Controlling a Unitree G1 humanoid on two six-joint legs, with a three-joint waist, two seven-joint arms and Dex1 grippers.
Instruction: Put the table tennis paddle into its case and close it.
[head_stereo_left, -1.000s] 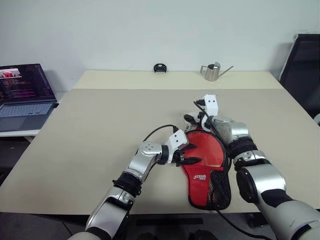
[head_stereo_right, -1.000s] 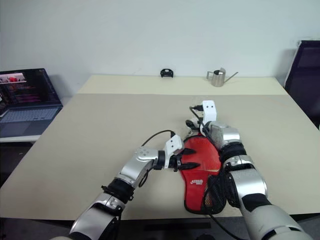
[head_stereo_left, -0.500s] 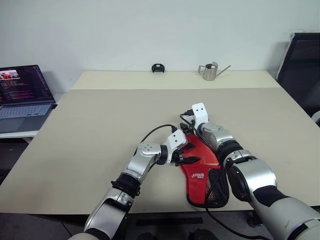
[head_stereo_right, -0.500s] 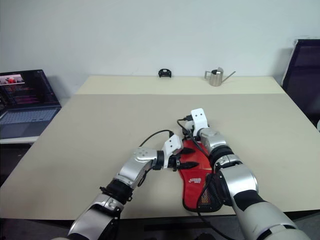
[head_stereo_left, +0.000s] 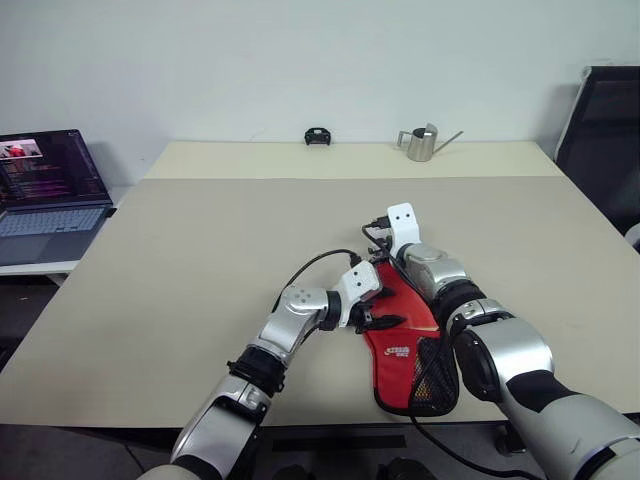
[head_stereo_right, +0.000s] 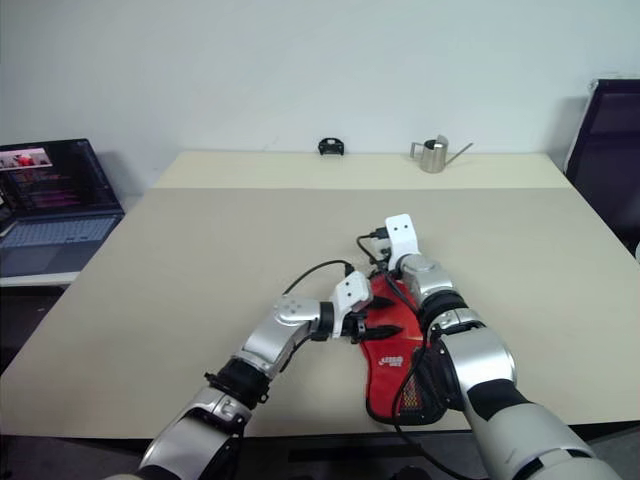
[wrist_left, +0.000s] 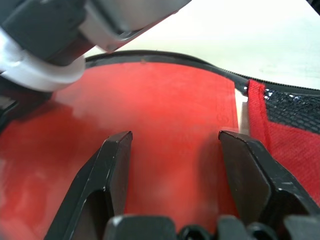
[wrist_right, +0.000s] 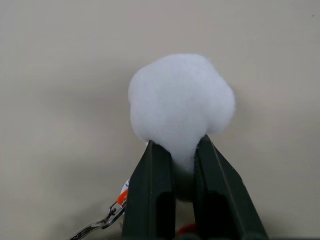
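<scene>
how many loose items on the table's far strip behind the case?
2. A small black ring-shaped object sits near the middle of the far edge, and a metal watering can with a thin spout stands to its right. Nothing seems hidden there.

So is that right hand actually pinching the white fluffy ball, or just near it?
Pinching it. The right wrist view shows the two black fingers shut on the base of the white pom-pom, squeezing it narrow between them.

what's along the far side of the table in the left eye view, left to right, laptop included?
laptop → small black object → metal watering can → black chair
</scene>
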